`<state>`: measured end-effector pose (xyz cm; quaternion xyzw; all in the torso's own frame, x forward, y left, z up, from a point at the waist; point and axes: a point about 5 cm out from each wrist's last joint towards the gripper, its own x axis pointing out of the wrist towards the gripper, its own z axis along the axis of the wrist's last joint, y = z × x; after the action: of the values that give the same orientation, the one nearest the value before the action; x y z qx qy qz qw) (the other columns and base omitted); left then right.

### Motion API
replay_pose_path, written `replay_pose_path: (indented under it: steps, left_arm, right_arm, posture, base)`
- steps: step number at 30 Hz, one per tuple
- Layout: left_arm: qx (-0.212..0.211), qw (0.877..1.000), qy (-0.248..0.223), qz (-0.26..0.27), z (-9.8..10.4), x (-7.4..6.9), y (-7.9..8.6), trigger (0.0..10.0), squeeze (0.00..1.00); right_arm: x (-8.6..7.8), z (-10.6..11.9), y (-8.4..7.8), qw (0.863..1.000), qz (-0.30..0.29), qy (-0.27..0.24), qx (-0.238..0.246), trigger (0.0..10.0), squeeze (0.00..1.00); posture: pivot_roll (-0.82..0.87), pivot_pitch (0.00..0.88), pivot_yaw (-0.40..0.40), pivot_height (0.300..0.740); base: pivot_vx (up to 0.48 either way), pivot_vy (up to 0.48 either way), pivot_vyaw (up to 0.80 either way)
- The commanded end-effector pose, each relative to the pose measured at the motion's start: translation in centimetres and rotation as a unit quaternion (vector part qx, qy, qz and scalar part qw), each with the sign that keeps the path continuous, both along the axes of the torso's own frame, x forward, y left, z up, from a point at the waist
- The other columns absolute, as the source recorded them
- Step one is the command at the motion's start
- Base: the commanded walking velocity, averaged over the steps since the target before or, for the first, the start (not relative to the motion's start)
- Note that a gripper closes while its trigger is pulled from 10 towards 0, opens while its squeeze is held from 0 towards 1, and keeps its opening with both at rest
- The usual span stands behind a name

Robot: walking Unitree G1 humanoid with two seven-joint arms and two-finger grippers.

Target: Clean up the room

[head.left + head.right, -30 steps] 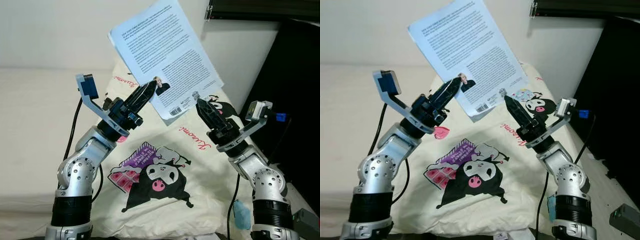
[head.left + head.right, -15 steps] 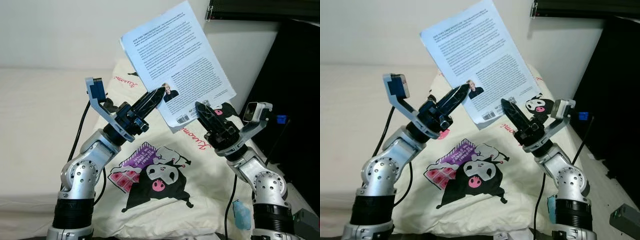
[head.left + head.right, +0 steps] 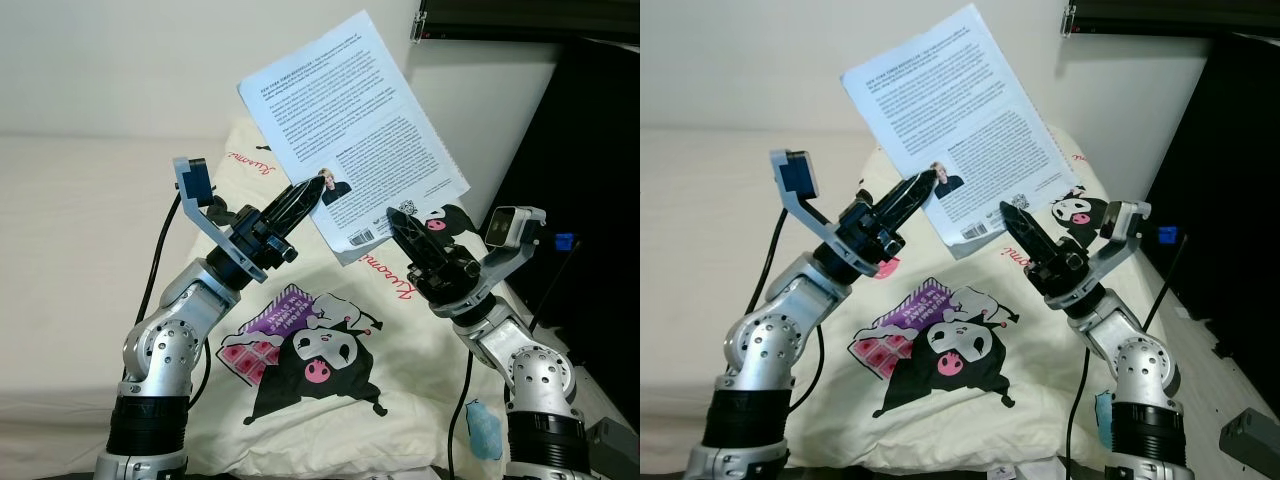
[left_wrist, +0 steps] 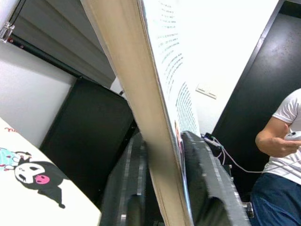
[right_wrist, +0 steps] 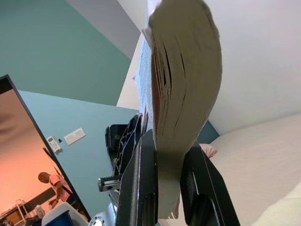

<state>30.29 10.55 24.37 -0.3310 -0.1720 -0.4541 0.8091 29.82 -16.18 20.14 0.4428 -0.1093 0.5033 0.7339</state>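
A paperback book (image 3: pixel 350 120), its white back cover full of text, is held up in the air above the bed. My left gripper (image 3: pixel 312 190) is shut on its lower left edge, beside the small author photo. My right gripper (image 3: pixel 397 216) is shut on its bottom edge near the barcode. In the left wrist view the book (image 4: pixel 155 108) runs edge-on between the two black fingers (image 4: pixel 207 174). The book's page block (image 5: pixel 181 89) sits clamped between the fingers (image 5: pixel 141 188) in the right wrist view.
Below the arms lies a cream pillow (image 3: pixel 330 400) with cartoon prints on a beige bed (image 3: pixel 70 220). Black furniture (image 3: pixel 590 160) stands at the right. A small blue thing (image 3: pixel 484 428) and a grey box (image 3: pixel 612 440) lie near the base of my right arm. A person (image 4: pixel 282 155) stands far off.
The left gripper has carried the book a little to the right. The right gripper has moved left to the book's bottom edge and shut on it.
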Motion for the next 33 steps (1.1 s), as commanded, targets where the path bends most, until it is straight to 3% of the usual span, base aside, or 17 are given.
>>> replay_pose_path:
  steps: [1, 6, 9, 10, 11, 12, 13, 14, 16, 17, 19, 20, 22, 24, 27, 31, 33]
  left_arm:
    - [0.0, 1.0, 0.008, -0.008, -0.5, 0.0, -0.2, 10.0, 1.0]
    - [0.017, 0.999, 0.028, -0.006, -1.9, 0.1, -0.1, 10.0, 1.0]
    - [0.049, 0.994, 0.059, 0.075, -3.6, 1.7, 3.0, 10.0, 1.0]
    - [0.049, 0.994, 0.059, 0.075, -3.6, 1.7, 3.0, 10.0, 1.0]
    - [0.06, 0.987, 0.079, 0.123, -4.1, 2.4, 4.9, 10.0, 1.0]
    - [0.06, 0.987, 0.079, 0.123, -4.1, 2.4, 4.9, 10.0, 1.0]
    - [0.068, 0.979, 0.099, 0.163, -4.5, 3.0, 6.4, 10.0, 1.0]
    - [0.068, 0.979, 0.099, 0.163, -4.5, 3.0, 6.4, 10.0, 1.0]
    - [0.082, 0.962, 0.135, 0.223, -5.2, 3.7, 8.4, 10.0, 1.0]
    - [0.082, 0.962, 0.135, 0.223, -5.2, 3.7, 8.4, 10.0, 1.0]
    - [0.164, 0.915, 0.205, 0.308, -7.9, 4.3, 9.6, 10.0, 0.0]
    - [0.164, 0.915, 0.205, 0.308, -7.9, 4.3, 9.6, 10.0, 0.0]
    - [0.196, 0.89, 0.235, 0.339, -9.5, 4.2, 9.9, 10.0, 0.0]
    - [0.196, 0.889, 0.244, 0.333, -10.1, 4.0, 9.5, 10.0, 0.0]
    - [0.162, 0.902, 0.243, 0.319, -10.8, 3.7, 8.4, 10.0, 0.0]
    - [0.179, 0.898, 0.252, 0.313, -11.3, 3.7, 7.7, 10.0, 0.0]
    - [0.175, 0.903, 0.244, 0.307, -11.2, 3.7, 7.1, 10.0, 0.0]
  right_arm:
    - [0.2, 0.4, -0.4, 1.0, -0.015, -0.009, -0.001, 0.0, 0.0]
    - [0.9, 0.2, -0.7, 0.999, -0.047, -0.001, -0.02, 0.0, 0.0]
    - [1.7, -0.6, -1.3, 0.994, -0.092, 0.022, -0.047, 0.0, 0.0]
    - [1.7, -0.6, -1.3, 0.994, -0.092, 0.022, -0.047, 0.0, 0.0]
    - [2.3, -1.1, -1.8, 0.99, -0.122, 0.047, -0.061, 0.0, 0.0]
    - [2.3, -1.1, -1.8, 0.99, -0.122, 0.047, -0.061, 0.0, 0.0]
    - [2.7, -1.5, -2.1, 0.984, -0.147, 0.064, -0.082, 0.0, 0.0]
    - [2.7, -1.5, -2.1, 0.984, -0.147, 0.064, -0.082, 0.0, 0.0]
    - [3.2, -2.3, -2.5, 0.971, -0.181, 0.079, -0.132, 0.0, 0.0]
    - [3.2, -2.3, -2.5, 0.971, -0.181, 0.079, -0.132, 0.0, 0.0]
    - [3.1, -2.9, -2.3, 0.971, -0.173, 0.078, -0.144, 0.0, 0.0]
    - [3.1, -2.9, -2.3, 0.971, -0.173, 0.078, -0.144, 0.0, 0.0]
    - [2.9, -3.2, -2.1, 0.974, -0.163, 0.075, -0.141, 0.0, 0.0]
    - [2.9, -3.4, -1.9, 0.974, -0.159, 0.074, -0.14, 0.0, 0.0]
    - [2.7, -3.8, -1.5, 0.975, -0.15, 0.073, -0.148, 0.0, 0.0]
    - [2.8, -3.9, -1.4, 0.974, -0.149, 0.072, -0.153, 0.0, 0.0]
    - [2.9, -3.9, -1.4, 0.974, -0.15, 0.071, -0.153, 0.0, 0.0]
  posture:
    - [0.0, 0.0, -0.039, 0.462]
    - [0.0, 0.0, -0.039, 0.462]
    - [0.0, 0.0, -0.044, 0.462]
    - [0.0, 0.0, -0.044, 0.462]
    - [0.01, 0.0, -0.044, 0.462]
    - [0.01, 0.0, -0.044, 0.462]
    - [0.01, 0.0, -0.043, 0.462]
    - [0.01, 0.0, -0.043, 0.462]
    - [0.01, 0.0, -0.043, 0.462]
    - [0.01, 0.0, -0.043, 0.462]
    - [0.01, 0.0, -0.045, 0.467]
    - [0.01, 0.0, -0.045, 0.467]
    - [0.01, 0.0, -0.043, 0.477]
    - [0.01, 0.0, -0.042, 0.482]
    - [0.01, 0.0, -0.046, 0.497]
    - [0.01, 0.0, -0.046, 0.507]
    - [0.02, 0.0, -0.046, 0.517]
  base:
    - [0.0, 0.0, 0.0]
    - [0.0, 0.0, 0.0]
    - [0.0, 0.0, 0.0]
    - [0.0, 0.0, 0.0]
    - [0.0, 0.0, 0.0]
    - [0.0, 0.0, 0.0]
    - [0.0, 0.0, 0.0]
    - [0.0, 0.0, 0.0]
    - [0.0, 0.0, 0.0]
    - [0.0, 0.0, 0.0]
    - [0.0, 0.0, 0.0]
    - [0.0, 0.0, 0.0]
    - [0.0, 0.0, 0.0]
    - [-0.24, 0.0, 0.0]
    - [0.0, 0.0, 0.0]
    - [0.0, 0.0, 0.0]
    - [0.0, 0.0, 0.0]
